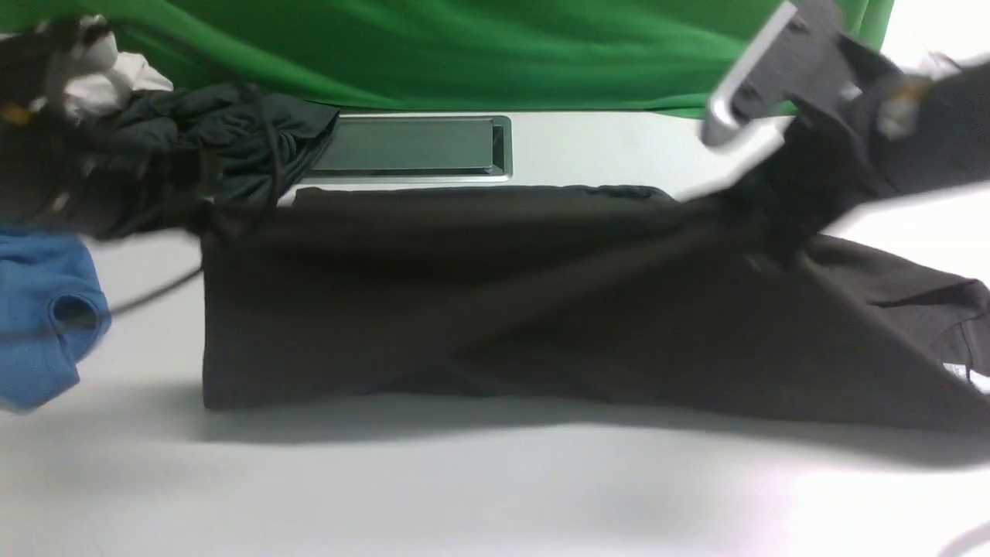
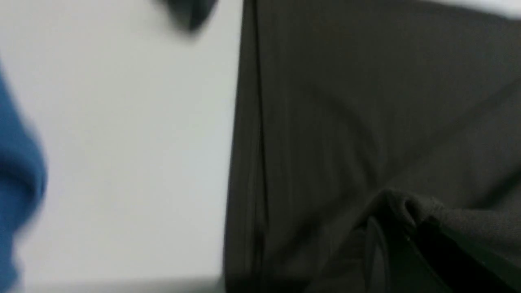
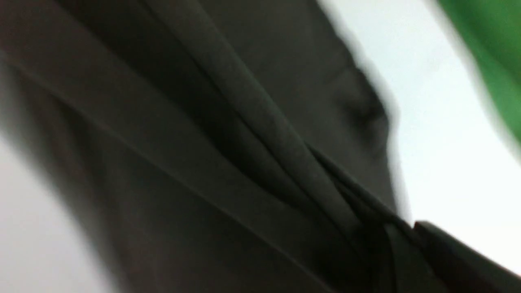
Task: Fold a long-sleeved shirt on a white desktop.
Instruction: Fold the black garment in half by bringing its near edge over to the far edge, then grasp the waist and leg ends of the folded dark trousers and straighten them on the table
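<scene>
Dark olive-brown shirt (image 1: 495, 309) is stretched wide over the smooth white desk (image 1: 464, 480), a matte, soft knit with long creases running up to the right. The right gripper (image 3: 401, 240) is pinched tight on a bunch of converging folds. The left gripper (image 2: 401, 228) is closed on a peaked ridge of cloth. A blue garment (image 1: 46, 309) and a crumpled teal-grey one (image 1: 232, 139) crowd the left. Behind are a metal hatch (image 1: 410, 147) and green cloth (image 1: 464, 46).

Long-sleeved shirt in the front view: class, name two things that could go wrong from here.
1. The right gripper pinches only a bunched ridge of the long-sleeved shirt, so the cloth may slip out under tension.
2. The blue garment lies close beside the shirt's left edge; it could get dragged or folded in.
</scene>
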{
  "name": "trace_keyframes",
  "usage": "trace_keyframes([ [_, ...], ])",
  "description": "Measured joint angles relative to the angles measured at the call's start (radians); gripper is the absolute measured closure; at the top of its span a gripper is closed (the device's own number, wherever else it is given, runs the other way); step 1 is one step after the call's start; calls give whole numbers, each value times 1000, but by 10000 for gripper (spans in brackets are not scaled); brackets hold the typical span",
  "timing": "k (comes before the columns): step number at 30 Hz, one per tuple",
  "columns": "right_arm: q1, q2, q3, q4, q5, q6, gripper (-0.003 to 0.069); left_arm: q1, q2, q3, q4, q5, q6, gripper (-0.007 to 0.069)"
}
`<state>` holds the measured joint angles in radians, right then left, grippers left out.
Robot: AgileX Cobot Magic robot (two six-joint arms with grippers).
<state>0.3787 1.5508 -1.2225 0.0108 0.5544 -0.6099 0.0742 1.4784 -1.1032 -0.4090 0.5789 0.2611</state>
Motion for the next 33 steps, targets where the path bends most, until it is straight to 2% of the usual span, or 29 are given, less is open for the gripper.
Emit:
trace_keyframes([
  [1, -3, 33, -16, -1, -6, -2, 635, 0, 9, 0, -6, 0, 0, 592],
  [4, -31, 233, -160, -2, -91, -14, 635, -2, 193, -80, -131, -227, 101, 592],
  [5, -33, 233, -167, -2, -94, -14, 635, -2, 203, -83, -137, -239, 105, 592],
  [7, -53, 382, -246, -2, -144, -10, 624, -11, 335, -119, -175, -383, 129, 587],
  [9, -62, 450, -276, -2, -182, 16, 596, -18, 412, -139, -177, -457, 135, 577],
  [10, -75, 517, -300, -5, -235, 67, 531, -23, 499, -167, -177, -511, 136, 551],
  [12, -84, 545, -309, -11, -257, 104, 471, -24, 535, -191, -181, -516, 136, 529],
  [13, -89, 557, -314, -11, -262, 150, 377, -23, 573, -229, -182, -485, 136, 476],
  [14, -89, 557, -315, -11, -262, 156, 365, -23, 575, -233, -182, -479, 136, 462],
  [15, -89, 541, -316, -11, -247, 200, 267, -23, 578, -262, -178, -417, 137, 405],
  [18, -89, 473, -318, -11, -171, 251, 169, -23, 535, -309, -134, -277, 138, 251],
  [20, -89, 407, -319, -11, -82, 266, 146, -23, 482, -338, -80, -173, 139, 137],
  [21, -90, 390, -321, -11, -72, 266, 143, -23, 482, -341, -80, -163, 139, 137],
  [22, -96, 322, -324, -11, 11, 270, 135, -23, 425, -360, -23, -80, 132, 48],
  [23, -100, 278, -326, -11, 75, 270, 133, -23, 376, -372, 27, -14, 109, -3],
  [24, -101, 270, -326, -11, 75, 271, 133, -23, 368, -373, 36, -2, 102, -9],
  [25, -111, 215, -328, -11, 164, 275, 132, -23, 310, -380, 97, 87, 47, -40],
  [29, -141, 111, -307, -11, 297, 310, 131, -23, 185, -351, 271, 353, -148, -66],
  [30, -142, 108, -304, -11, 300, 312, 131, -23, 181, -344, 277, 359, -157, -67],
  [32, -151, 79, -233, -11, 324, 339, 131, -23, 133, -201, 320, 357, -272, -69],
  [33, -151, 77, -220, -11, 326, 341, 131, -23, 131, -189, 320, 355, -279, -69],
])
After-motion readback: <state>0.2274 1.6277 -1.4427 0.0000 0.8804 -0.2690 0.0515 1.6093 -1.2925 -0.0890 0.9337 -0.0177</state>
